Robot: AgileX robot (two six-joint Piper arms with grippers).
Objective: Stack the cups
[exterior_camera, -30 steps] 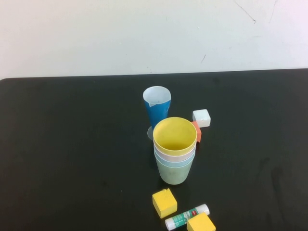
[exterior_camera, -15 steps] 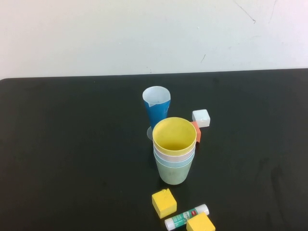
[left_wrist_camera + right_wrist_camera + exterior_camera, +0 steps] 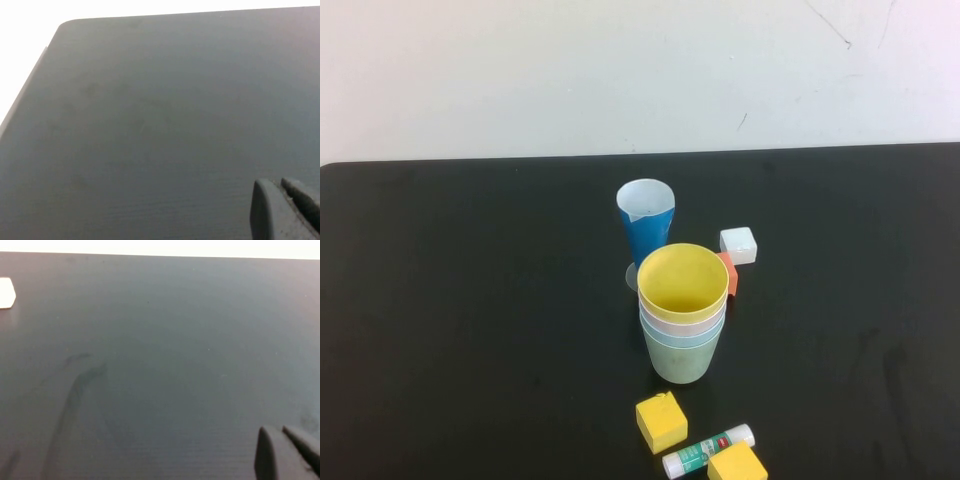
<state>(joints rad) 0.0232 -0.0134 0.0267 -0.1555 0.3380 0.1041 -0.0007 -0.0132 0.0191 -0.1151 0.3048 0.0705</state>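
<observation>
The four cups stand nested in one upright stack at the table's middle. The yellow cup (image 3: 683, 278) is on top, then the pink cup's rim (image 3: 681, 323), the light blue cup's rim (image 3: 682, 338), and the green cup (image 3: 682, 360) at the bottom. Neither gripper shows in the high view. My left gripper (image 3: 280, 184) hangs shut and empty over bare black table (image 3: 150, 125) near its corner. My right gripper (image 3: 281, 430) hangs shut and empty over bare table too. No cup shows in either wrist view.
A dark-blue cone glass (image 3: 647, 225) stands right behind the stack. A white block (image 3: 738, 245) and an orange block (image 3: 729, 273) lie to the stack's right. Two yellow blocks (image 3: 661, 421) (image 3: 736, 464) and a glue stick (image 3: 708, 450) lie in front. The white block also shows in the right wrist view (image 3: 6, 292).
</observation>
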